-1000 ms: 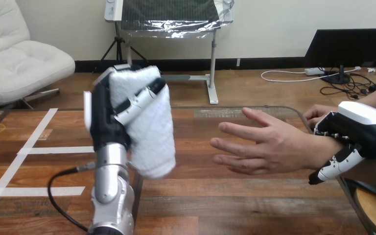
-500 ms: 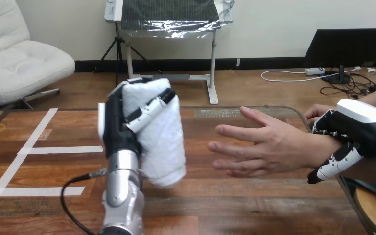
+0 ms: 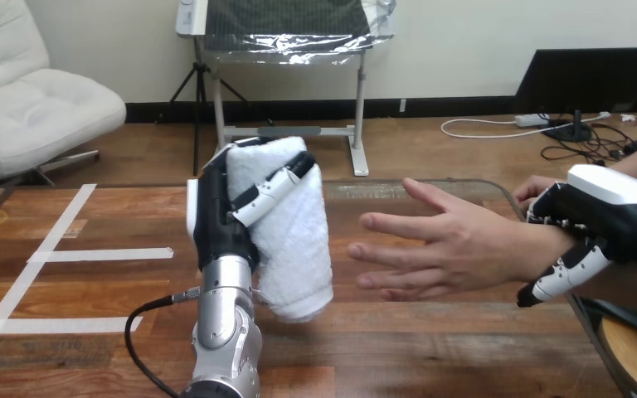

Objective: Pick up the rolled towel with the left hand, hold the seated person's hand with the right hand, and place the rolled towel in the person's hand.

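Towel handover
The left hand (image 3: 224, 211) clamps the white rolled terry towel (image 3: 299, 249) (likely soft, light; grip mid-roll); the right hand (image 3: 597, 224) encircles the wrist (image 3: 535, 249) of the person's open hand (image 3: 440, 249).

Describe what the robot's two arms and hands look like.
The left hand is black with a white shell on its back and black-and-white jointed fingers, on a rounded silver forearm. The right hand matches: black, a smooth white shell on top, black-and-white fingers.
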`<state>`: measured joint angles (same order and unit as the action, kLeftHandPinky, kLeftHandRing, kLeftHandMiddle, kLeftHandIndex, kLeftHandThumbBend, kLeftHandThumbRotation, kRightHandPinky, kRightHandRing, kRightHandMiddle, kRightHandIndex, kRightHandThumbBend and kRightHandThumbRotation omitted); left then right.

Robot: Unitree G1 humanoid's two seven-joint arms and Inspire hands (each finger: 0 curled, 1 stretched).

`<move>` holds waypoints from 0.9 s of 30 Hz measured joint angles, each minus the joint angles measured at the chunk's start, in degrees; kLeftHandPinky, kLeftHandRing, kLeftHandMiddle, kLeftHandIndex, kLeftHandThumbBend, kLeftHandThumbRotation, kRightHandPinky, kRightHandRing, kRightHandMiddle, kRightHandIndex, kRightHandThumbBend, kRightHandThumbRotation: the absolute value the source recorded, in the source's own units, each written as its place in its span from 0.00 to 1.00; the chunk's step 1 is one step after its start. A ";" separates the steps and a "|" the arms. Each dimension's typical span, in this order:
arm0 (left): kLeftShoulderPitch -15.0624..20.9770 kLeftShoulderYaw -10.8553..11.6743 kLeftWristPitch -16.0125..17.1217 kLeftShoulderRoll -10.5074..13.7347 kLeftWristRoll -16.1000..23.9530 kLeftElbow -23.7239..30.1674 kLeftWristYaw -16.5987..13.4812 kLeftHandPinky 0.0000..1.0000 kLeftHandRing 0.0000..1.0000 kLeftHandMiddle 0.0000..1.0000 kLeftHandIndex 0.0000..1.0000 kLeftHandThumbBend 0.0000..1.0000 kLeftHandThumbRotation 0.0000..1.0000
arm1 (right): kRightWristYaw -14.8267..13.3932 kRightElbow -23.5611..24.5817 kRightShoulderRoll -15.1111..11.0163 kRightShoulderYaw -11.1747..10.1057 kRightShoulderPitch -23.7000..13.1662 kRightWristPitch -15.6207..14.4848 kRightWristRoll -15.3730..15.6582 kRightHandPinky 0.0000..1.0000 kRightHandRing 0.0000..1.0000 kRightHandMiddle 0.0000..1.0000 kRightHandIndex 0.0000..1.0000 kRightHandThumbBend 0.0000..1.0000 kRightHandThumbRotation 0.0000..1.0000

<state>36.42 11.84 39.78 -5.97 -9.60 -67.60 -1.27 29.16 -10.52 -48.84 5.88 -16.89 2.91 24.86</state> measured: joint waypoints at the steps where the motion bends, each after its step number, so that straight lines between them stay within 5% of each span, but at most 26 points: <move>1: 0.00 0.00 0.00 -0.01 -0.08 -0.06 0.19 0.35 0.41 0.45 0.44 0.77 0.00 | 0.05 0.10 0.02 0.04 -0.05 -0.12 0.01 0.26 0.32 0.39 0.40 0.87 0.22; 27: 0.00 0.17 -0.19 -0.21 -5.20 -0.37 1.14 0.33 0.40 0.43 0.42 0.80 0.00 | 0.41 1.37 1.60 0.32 -1.55 -1.12 0.11 0.23 0.30 0.36 0.37 0.91 0.22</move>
<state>36.42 12.02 39.59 -6.18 -14.80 -67.97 -0.12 29.57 -9.15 -47.24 6.20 -18.43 1.79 24.97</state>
